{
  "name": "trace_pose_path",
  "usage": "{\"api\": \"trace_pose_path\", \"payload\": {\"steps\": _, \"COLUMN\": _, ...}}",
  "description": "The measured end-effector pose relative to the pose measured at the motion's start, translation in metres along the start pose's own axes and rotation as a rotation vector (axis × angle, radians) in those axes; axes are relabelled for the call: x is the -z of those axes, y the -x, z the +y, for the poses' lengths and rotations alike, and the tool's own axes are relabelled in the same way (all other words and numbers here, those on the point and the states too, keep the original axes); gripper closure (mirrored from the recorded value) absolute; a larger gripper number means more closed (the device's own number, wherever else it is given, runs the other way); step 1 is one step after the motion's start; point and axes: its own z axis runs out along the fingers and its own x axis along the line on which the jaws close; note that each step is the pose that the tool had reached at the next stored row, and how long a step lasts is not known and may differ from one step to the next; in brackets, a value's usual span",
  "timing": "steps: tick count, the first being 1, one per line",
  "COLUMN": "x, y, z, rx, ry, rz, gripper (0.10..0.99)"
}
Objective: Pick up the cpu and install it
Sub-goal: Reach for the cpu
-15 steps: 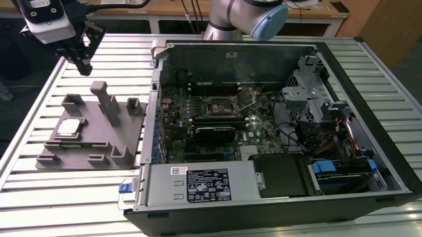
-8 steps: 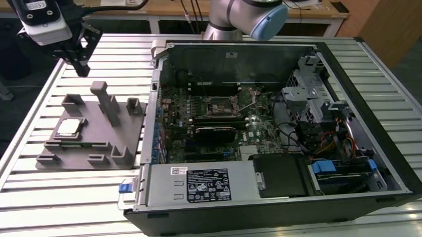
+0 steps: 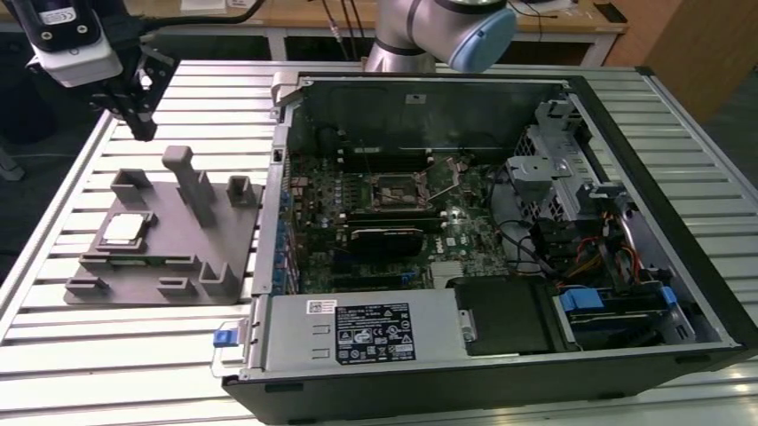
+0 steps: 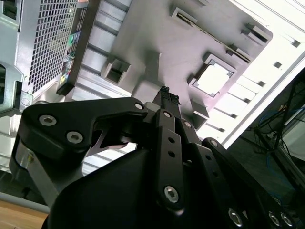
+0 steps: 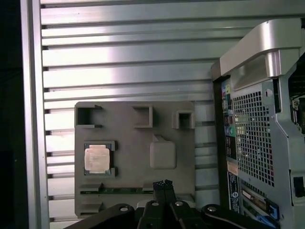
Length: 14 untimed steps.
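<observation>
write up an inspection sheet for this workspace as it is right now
surface: slatted metal table, bearing a grey fixture and an open computer case
job's things: cpu lies flat in a fixture recess; motherboard socket sits in the case
clutter: nothing seen
grippers: gripper shut, empty, above the table near the fixture, apart from the cpu
cables: wire bundles inside the case, at the exterior view's right
surroundings: wooden bench behind the table
</observation>
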Motion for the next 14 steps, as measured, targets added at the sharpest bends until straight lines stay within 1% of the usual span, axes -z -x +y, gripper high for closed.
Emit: {"api": "trace_pose_path", "payload": {"steps": 14, "x": -0.0089, "y": -0.0106, "z": -0.0012, "rx": 0.000, "ry": 0.000, "rz": 0.0001, "gripper": 0.980}}
